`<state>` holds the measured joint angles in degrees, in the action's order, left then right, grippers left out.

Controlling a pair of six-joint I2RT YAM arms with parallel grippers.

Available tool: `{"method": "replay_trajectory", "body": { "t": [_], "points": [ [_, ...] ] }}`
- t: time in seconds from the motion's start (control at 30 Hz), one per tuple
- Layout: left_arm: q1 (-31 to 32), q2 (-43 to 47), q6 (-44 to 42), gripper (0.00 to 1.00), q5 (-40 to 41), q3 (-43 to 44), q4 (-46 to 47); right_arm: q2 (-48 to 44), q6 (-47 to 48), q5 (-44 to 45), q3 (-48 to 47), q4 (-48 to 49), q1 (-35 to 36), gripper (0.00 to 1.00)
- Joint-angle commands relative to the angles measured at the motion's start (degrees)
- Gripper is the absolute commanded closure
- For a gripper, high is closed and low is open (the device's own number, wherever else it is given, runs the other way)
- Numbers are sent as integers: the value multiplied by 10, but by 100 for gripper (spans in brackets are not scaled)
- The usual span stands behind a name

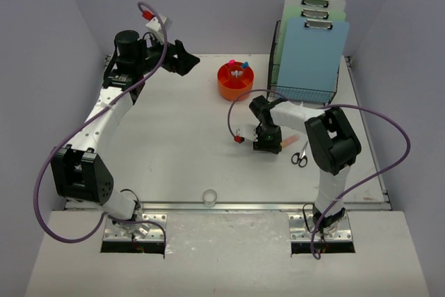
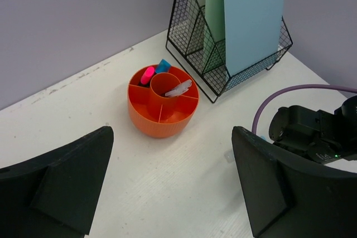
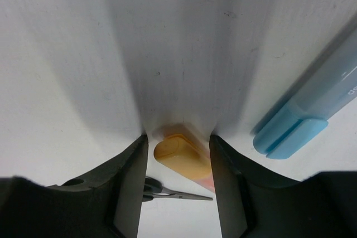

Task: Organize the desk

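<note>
Fingers (image 3: 125, 182) of the right gripper (image 3: 178, 140) stand on either side of an orange-capped marker (image 3: 181, 160) lying on the desk (image 1: 181, 144) toward its right edge; whether they pinch it cannot be told. A blue highlighter (image 3: 312, 110) lies just beside it, with scissors (image 1: 300, 156) near. The left gripper (image 2: 172, 154) hangs wide open and empty over the back left corner. The white desk spreads under both arms, with lavender walls around it.
</note>
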<state>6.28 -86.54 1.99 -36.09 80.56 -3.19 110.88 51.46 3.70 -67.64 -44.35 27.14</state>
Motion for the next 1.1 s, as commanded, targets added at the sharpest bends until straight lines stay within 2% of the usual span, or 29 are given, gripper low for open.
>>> {"method": "replay_trajectory", "body": {
  "t": [0.0, 0.1, 0.17, 0.2, 0.23, 0.27, 0.3, 0.4, 0.43, 0.57, 0.63, 0.73, 0.8, 0.87, 0.93, 1.0, 1.07],
  "points": [
    [-5, 21, 5, 15, -12, -2, 41, 16, 22, 7, -18, -15, -4, 51],
    [-4, 22, 3, 15, -12, -2, 41, 16, 34, 12, -17, -19, -4, 48],
    [-4, 22, 3, 15, -12, -4, 41, 12, 43, 13, -15, -14, -4, 55],
    [-5, 22, 4, 15, -12, -6, 43, 12, 46, 16, -15, -14, -4, 59],
    [-5, 22, 6, 15, -13, -8, 46, 12, 47, 17, -20, -14, -4, 68],
    [-5, 22, 6, 15, -13, -8, 46, 12, 48, 18, -21, -15, -4, 69],
    [-5, 22, 8, 15, -13, -10, 49, 10, 48, 15, -34, -18, -4, 79],
    [-4, 24, 10, 15, -13, -11, 49, -1, 35, -14, -82, -41, -2, 98],
    [-5, 25, 11, 14, -13, -11, 47, -4, 28, -27, -101, -51, -2, 100],
    [-5, 35, 12, 9, -14, -10, 36, -13, -17, -92, -218, -114, 0, 100],
    [-5, 44, 16, 0, -14, -12, 34, -15, -41, -132, -303, -149, 1, 100],
    [-4, 57, 30, 0, -8, -18, 34, -14, -94, -200, -405, -152, -1, 100],
    [-4, 64, 42, 0, -7, -23, 34, -32, -160, -255, -427, -98, -8, 100],
    [-6, 70, 53, 0, -8, -29, 34, -60, -217, -285, -386, -18, -18, 100],
    [-6, 76, 63, 0, -12, -33, 34, -96, -287, -305, -327, 95, -36, 100],
    [-6, 80, 68, 0, -14, -36, 34, -127, -421, -327, -259, 278, -83, 100],
    [-7, 82, 71, 0, -14, -35, 18, -139, -515, -348, -212, 380, -118, 100]
  ]
}}
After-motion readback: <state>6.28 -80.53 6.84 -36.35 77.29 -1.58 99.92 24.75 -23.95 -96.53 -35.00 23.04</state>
